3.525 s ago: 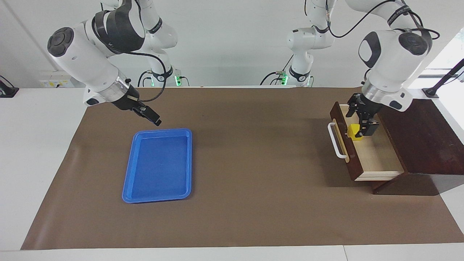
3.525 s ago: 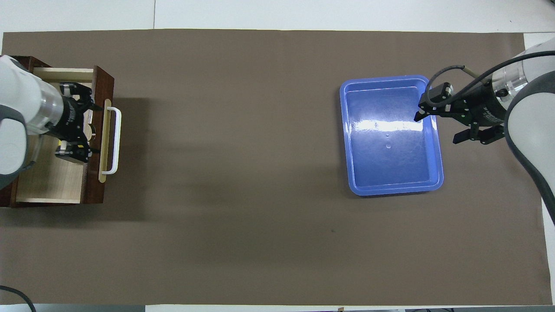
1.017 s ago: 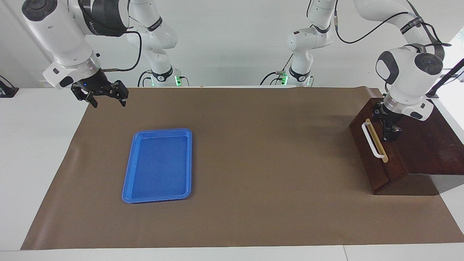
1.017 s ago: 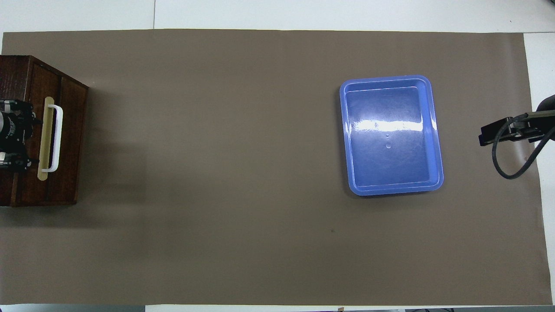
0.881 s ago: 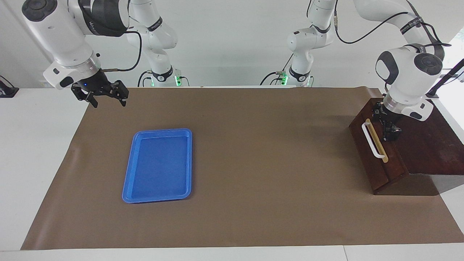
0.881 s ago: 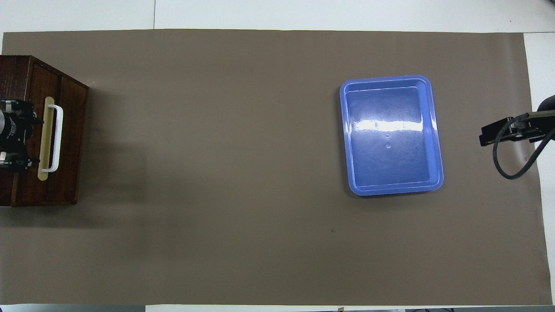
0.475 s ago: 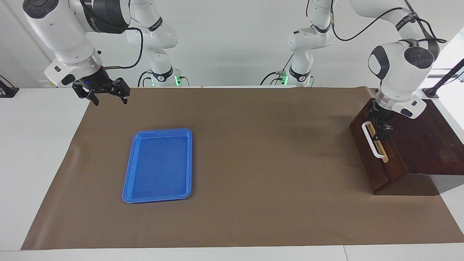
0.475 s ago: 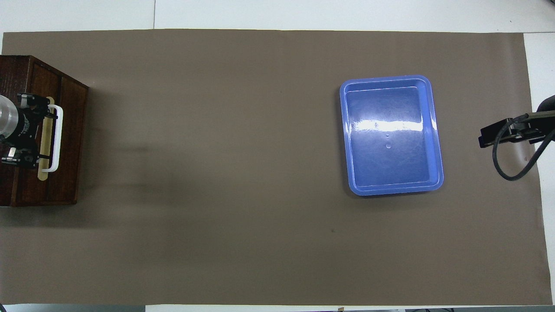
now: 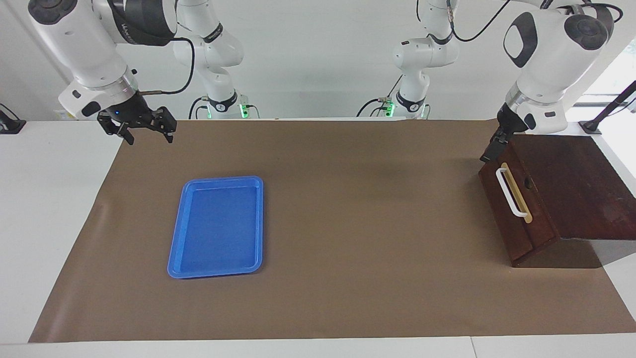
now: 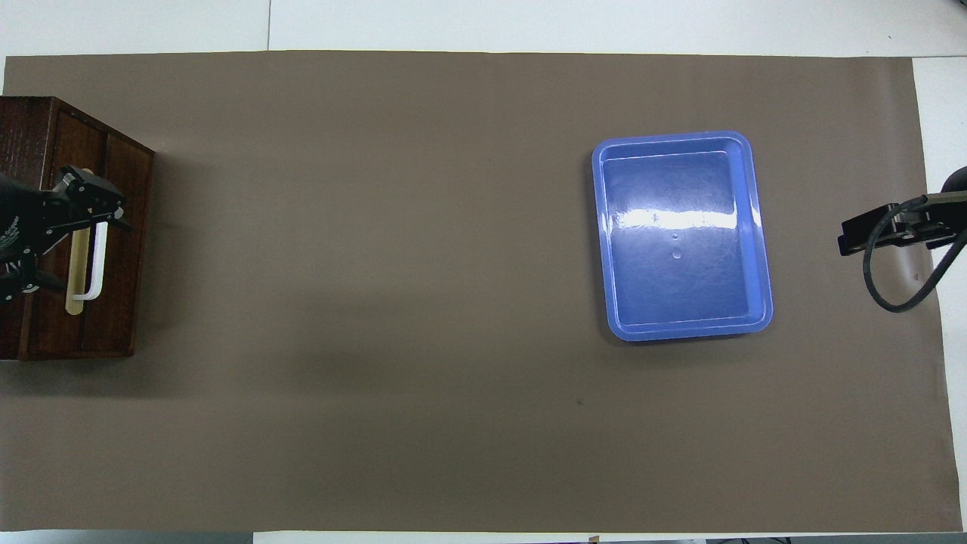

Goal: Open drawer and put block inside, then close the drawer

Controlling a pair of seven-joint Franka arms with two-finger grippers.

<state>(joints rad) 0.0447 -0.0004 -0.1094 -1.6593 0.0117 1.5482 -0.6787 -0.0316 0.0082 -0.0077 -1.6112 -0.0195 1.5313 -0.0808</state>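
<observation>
Since half a second ago left gripper (image 9: pixel 489 151) lifted off the white handle (image 9: pixel 510 193) and now hangs above the middle of the drawer's (image 9: pixel 514 211) front, touching nothing, fingers spread, nothing held. Drawer shut flush in the dark wooden box (image 9: pixel 576 191) at the left arm's end of the table; block not visible, no yellow anywhere. Right gripper (image 9: pixel 147 134) unchanged, waiting up over the brown mat's (image 9: pixel 348 223) edge at the right arm's end, fingers spread, empty. Blue tray (image 9: pixel 217 226) flat on mat, nothing in it, well apart from both grippers
</observation>
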